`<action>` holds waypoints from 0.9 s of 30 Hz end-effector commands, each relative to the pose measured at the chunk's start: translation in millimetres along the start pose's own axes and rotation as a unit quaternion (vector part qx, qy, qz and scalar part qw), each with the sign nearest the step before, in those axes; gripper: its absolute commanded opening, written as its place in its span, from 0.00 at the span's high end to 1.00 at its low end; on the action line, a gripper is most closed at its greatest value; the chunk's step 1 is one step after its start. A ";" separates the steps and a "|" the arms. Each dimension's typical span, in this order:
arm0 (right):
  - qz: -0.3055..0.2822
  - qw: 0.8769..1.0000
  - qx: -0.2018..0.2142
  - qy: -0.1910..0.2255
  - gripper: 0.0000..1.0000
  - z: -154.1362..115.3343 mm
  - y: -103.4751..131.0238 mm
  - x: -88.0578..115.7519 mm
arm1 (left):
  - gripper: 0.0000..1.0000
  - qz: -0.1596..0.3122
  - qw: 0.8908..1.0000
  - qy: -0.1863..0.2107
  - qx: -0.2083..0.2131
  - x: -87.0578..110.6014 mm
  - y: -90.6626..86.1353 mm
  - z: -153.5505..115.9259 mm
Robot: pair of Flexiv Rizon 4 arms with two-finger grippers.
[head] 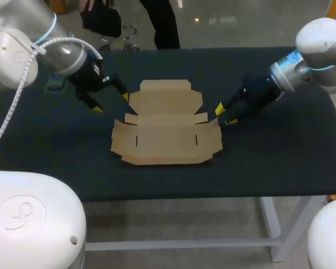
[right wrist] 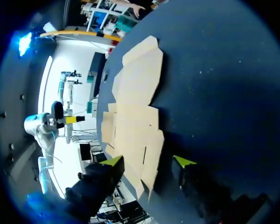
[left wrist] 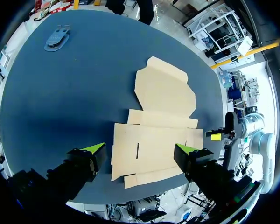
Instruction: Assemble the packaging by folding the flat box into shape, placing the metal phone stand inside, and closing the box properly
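Note:
A flat, unfolded cardboard box (head: pixel 165 128) lies in the middle of the dark table, also seen as the box (left wrist: pixel 154 140) and the box (right wrist: pixel 135 116) in the wrist views. My left gripper (head: pixel 111 102) hovers at its left rear edge, open, with the cardboard ahead of the left gripper (left wrist: pixel 140 149). At the box's right edge is my right gripper (head: pixel 224 114), open; in its own view the right gripper (right wrist: pixel 148 161) has a corner flap between its spread fingers, untouched. The grey metal phone stand (left wrist: pixel 57 38) lies flat near the far left corner of the table.
The table (head: pixel 280 157) is dark blue-black cloth. In the head view most of the phone stand shows dimly beside my left arm. Bare cloth stretches to the right of the box and along the front edge.

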State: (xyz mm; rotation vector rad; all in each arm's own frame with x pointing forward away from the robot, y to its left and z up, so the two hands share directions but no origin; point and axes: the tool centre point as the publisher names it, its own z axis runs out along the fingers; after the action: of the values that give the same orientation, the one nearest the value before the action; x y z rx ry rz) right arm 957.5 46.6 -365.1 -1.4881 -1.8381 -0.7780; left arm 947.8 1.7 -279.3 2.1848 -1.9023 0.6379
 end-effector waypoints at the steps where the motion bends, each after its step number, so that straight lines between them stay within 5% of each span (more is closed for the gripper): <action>1: -0.013 1.000 -0.015 -0.016 0.00 -25.3 -5.1 11.1 | 0.00 0.000 1.000 -0.003 0.000 0.7 0.3 -0.9; 11: -0.117 0.989 -0.037 -0.084 0.00 -77.6 35.5 21.0 | 0.00 -0.001 1.000 -0.003 0.000 0.6 -1.0 -0.9; 18: -0.147 0.982 -0.064 -0.104 0.00 -90.1 53.4 25.8 | 0.00 0.004 1.000 -0.003 0.009 -1.1 -5.4 -0.9; 22: -0.149 0.981 -0.067 -0.105 0.15 -86.7 57.9 23.9 | 0.00 0.003 1.000 0.005 0.018 -6.9 -10.1 -0.6; 23: -0.150 0.980 -0.069 -0.108 0.21 -85.0 58.9 23.0 | 0.05 0.003 1.000 0.005 0.019 -8.4 -11.1 0.0; 26: -0.152 0.979 -0.074 -0.112 0.51 -80.9 60.7 21.1 | 1.00 0.008 1.000 0.012 0.024 -12.8 -13.8 1.8; 27: -0.153 0.979 -0.076 -0.112 0.55 -79.8 61.2 20.8 | 1.00 0.012 0.999 0.013 0.027 -14.0 -14.7 2.4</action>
State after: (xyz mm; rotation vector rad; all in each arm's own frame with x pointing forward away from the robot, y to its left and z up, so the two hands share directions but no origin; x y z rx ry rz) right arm 1024.2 5.1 -292.5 -1.4447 -2.2524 -0.9414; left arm 962.0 12.1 -280.3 2.1861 -1.9219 0.7069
